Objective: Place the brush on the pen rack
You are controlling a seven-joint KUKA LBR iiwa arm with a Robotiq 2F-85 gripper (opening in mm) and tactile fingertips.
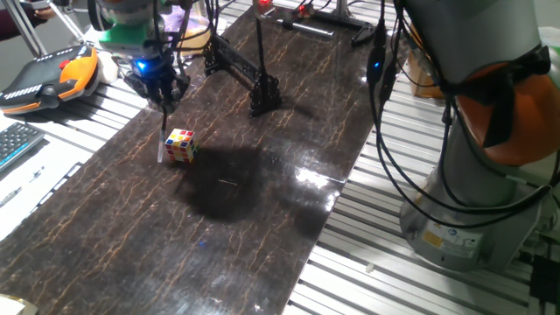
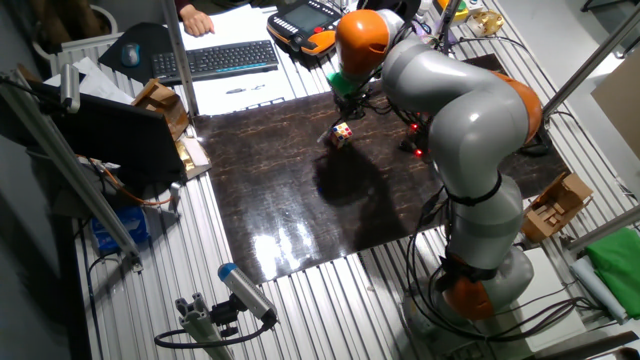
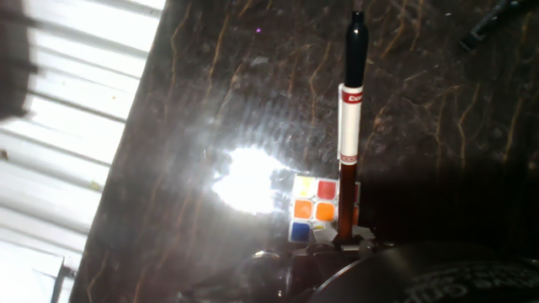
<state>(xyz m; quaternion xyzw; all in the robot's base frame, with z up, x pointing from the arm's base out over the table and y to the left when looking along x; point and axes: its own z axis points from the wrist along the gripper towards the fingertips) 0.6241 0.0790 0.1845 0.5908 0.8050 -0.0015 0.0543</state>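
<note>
One thin, stiff, light brush (image 3: 349,126) – jaws clamped on its brown lower end – could easily pivot; mid-handle holds steadier above the cube (image 3: 316,209).

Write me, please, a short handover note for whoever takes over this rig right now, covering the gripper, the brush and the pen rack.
Gripper: shut on the brush, which points away from the hand in the hand view, its dark tip farthest out.
Position: the gripper hangs above the dark tabletop, just over the multicoloured cube.
Pen rack: stands on the far part of the tabletop, apart from the gripper; nothing visibly rests on it.
Done: the brush is picked up.
Left: carry the brush over to the pen rack, lay it on the rack and let go. Mind the cube below when moving off.
</note>
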